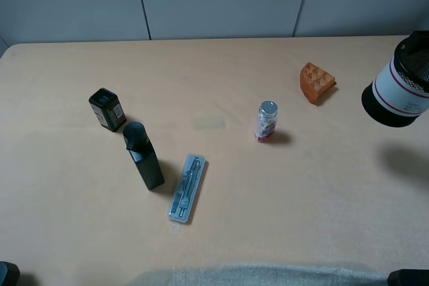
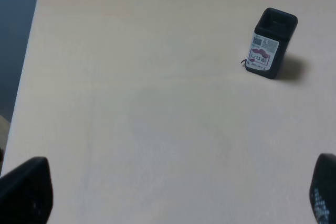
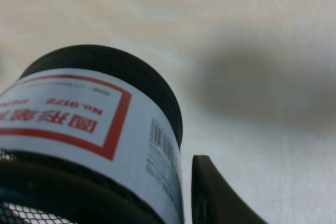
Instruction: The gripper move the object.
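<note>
The round black wire-mesh pen cup (image 1: 401, 85) with a white label band is at the far right edge of the exterior view, tilted and held off the table, its shadow lying apart below it. In the right wrist view the cup (image 3: 89, 124) fills the lower left of the frame, label close up. My right gripper (image 3: 173, 203) is shut on it, with one dark finger (image 3: 215, 198) against its side; the arm itself is out of the exterior view. My left gripper (image 2: 173, 198) is open and empty, its fingertips (image 2: 23, 190) wide apart well above the table.
On the table are a small black box (image 1: 107, 109), also in the left wrist view (image 2: 272, 43), a tall dark bottle (image 1: 143, 155), a clear pen case (image 1: 188, 187), a small silver-capped bottle (image 1: 266, 122) and an orange wedge (image 1: 316, 82).
</note>
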You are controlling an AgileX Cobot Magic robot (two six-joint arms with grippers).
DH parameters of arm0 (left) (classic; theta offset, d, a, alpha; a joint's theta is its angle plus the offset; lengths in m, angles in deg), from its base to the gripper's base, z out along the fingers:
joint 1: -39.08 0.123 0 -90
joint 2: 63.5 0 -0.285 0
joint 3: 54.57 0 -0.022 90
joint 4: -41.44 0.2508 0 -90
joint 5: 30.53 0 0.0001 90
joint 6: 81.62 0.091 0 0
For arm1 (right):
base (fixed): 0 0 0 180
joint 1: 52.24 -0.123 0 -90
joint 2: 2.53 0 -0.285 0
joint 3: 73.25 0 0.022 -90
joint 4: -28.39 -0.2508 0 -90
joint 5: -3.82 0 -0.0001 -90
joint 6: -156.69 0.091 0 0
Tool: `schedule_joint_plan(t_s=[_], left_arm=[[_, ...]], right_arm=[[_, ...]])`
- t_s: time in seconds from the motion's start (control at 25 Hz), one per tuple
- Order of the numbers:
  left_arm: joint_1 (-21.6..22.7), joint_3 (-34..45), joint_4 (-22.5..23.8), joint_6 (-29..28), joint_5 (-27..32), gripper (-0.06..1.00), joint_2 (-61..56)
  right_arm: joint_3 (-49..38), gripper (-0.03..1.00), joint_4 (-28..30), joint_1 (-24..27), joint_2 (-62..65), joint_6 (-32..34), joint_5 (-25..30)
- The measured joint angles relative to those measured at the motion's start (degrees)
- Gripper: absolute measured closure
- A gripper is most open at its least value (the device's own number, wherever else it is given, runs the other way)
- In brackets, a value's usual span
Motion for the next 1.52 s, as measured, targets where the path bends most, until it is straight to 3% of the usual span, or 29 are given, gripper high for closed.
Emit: schedule_joint_plan(t_s=[0.72, 1.52], left_arm=[[0.00, 0.00, 0.00, 0.00, 0.00, -0.03, 0.00], [0.00, 0.00, 0.00, 0.00, 0.00, -0.03, 0.00]], right_arm=[[17.26, 0.92, 1.66, -10.32, -5.07, 2.38, 5.68], [38.14, 0.92, 1.66, -29.85, -23.49, 2.82, 5.87]])
